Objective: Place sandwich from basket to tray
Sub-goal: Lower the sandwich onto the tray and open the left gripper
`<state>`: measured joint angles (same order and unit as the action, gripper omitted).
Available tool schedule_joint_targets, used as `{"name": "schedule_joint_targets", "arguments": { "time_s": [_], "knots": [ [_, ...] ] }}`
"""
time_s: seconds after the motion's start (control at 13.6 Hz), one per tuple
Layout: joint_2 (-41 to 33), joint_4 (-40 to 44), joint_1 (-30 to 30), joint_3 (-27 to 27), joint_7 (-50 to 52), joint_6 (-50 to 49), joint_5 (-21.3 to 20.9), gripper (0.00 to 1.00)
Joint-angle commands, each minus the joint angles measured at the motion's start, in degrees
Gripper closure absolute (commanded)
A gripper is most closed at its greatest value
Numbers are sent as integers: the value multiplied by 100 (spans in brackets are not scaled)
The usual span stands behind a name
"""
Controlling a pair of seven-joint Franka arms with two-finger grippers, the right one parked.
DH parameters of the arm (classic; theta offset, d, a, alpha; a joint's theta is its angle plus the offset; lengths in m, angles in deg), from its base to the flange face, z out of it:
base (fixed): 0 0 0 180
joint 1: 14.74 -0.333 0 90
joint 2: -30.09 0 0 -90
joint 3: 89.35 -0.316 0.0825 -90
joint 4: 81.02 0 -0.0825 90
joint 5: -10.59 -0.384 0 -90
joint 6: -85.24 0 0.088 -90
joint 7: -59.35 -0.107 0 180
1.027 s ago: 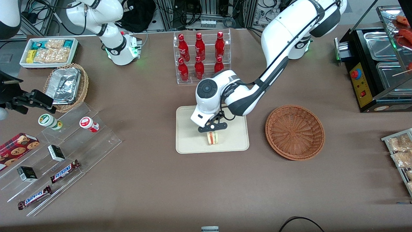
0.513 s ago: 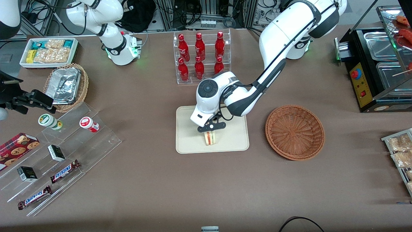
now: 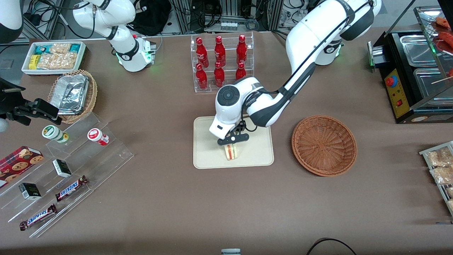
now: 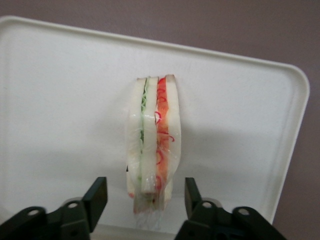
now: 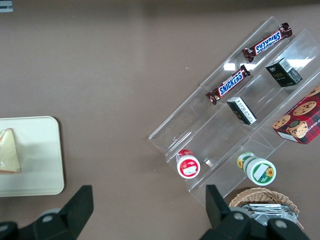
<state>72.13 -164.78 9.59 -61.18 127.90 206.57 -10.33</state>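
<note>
A: From the front, the gripper (image 3: pixel 232 141) is at about the same height as a second ago; the sandwich (image 3: pixel 231 152) stands on the tray (image 3: pixel 208 156), the basket (image 3: pixel 324 145) beside it empty.

B: Wrist view: fingers (image 4: pixel 97 195) spread, clear of the sandwich (image 4: pixel 152 145) on the tray (image 4: pixel 60 100). It looks released; the placing seems done.

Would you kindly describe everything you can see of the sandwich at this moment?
The sandwich is a small wedge of pale white bread with a green filling layer and a red one, under a glossy clear wrap. It stands on edge on the cream tray, toward the tray's edge nearer the front camera, with its layers showing upward. The gripper hangs just above it, fingers open on either side and not touching it. The woven basket, beside the tray, holds nothing.
</note>
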Motion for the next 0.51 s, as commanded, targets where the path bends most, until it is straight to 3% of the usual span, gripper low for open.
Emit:
{"name": "schedule_joint_targets", "arguments": {
  "time_s": [0.0, 0.44],
  "knots": [
    [-512, -9, -33, -40, 88, -460, -87, 0],
    [-1268, -79, -664, -32, -852, -1672, 18, 0]
  ]
}}
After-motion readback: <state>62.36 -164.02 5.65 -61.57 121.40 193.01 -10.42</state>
